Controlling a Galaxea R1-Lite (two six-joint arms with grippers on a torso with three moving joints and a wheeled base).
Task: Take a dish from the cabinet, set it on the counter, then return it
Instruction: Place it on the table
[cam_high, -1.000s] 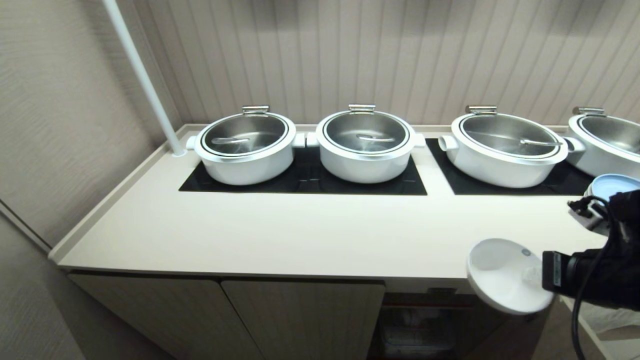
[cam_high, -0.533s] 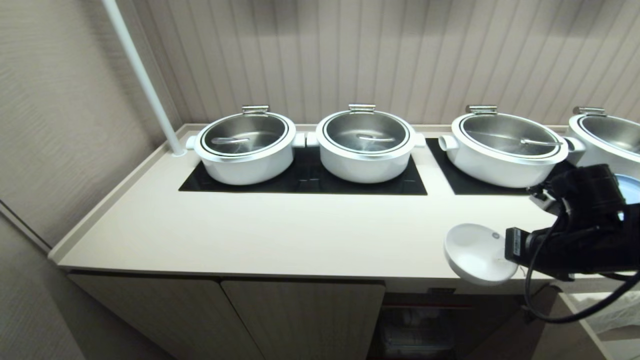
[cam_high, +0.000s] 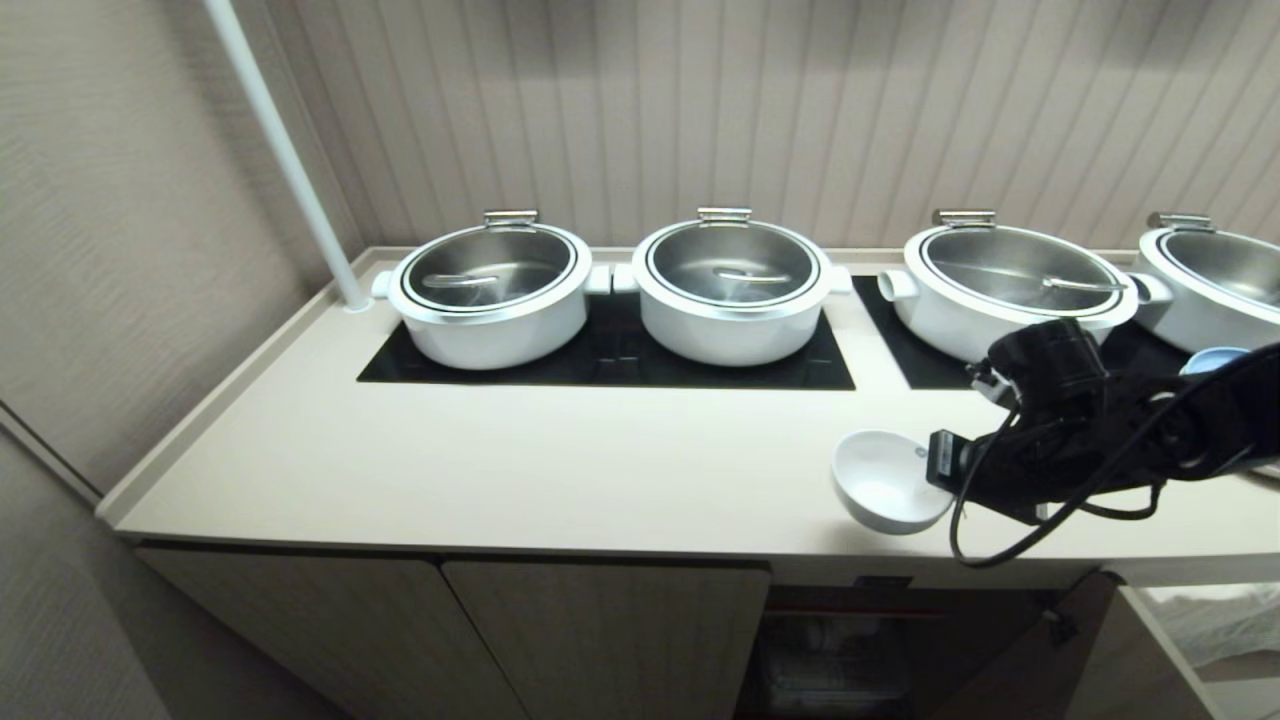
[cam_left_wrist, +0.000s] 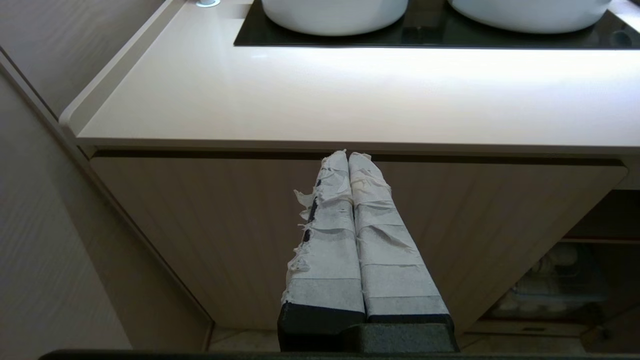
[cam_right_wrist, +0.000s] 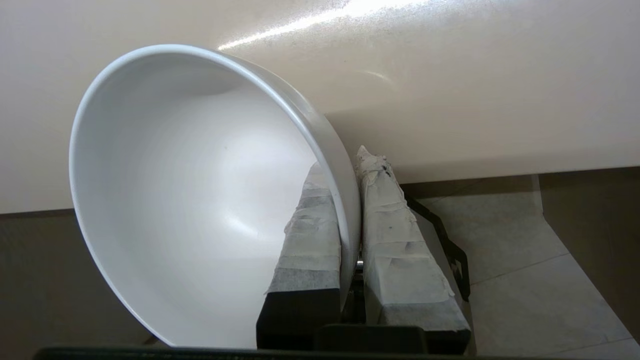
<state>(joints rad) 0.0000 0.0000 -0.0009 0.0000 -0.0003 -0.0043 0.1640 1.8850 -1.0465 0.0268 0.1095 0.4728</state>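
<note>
I count four white pots (cam_high: 490, 295) with glass lids — all on the counter (cam_high: 560, 470) | two black cooktop panels (cam_high: 610, 360) | one white bowl (cam_high: 885, 480) | one white pole (cam_high: 285, 155) | two closed cabinet doors (cam_high: 600, 640) — beige

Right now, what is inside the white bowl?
The bowl holds no contents; only one taped finger of the right pincer reaches inside, hiding the small patch behind it.
</note>
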